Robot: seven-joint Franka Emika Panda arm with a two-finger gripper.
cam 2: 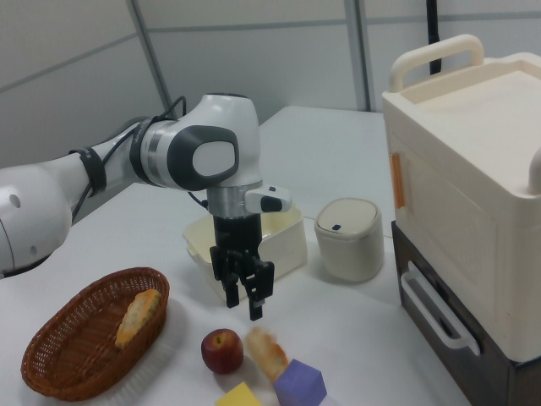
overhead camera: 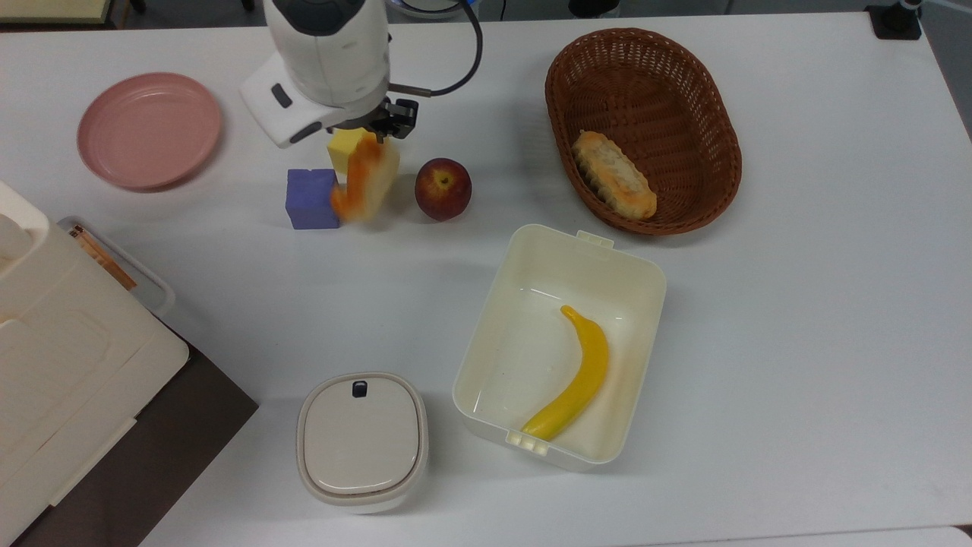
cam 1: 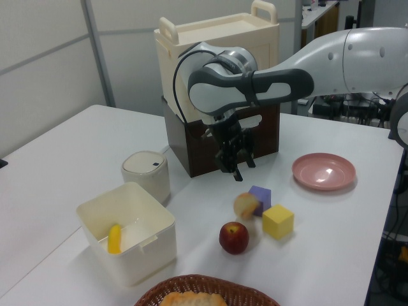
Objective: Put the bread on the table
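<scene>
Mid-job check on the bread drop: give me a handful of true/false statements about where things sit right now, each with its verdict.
1. The hand is open and holds nothing. True.
2. The bread is inside the wicker basket. False: it is out of the basket, below the hand, between the purple cube and the apple in the left view.
3. A longer loaf lies in the basket. True.
4. The banana sits on the pink plate. False: it lies in the open cream box.
5. The small lidded container has its lid on. True.
</scene>
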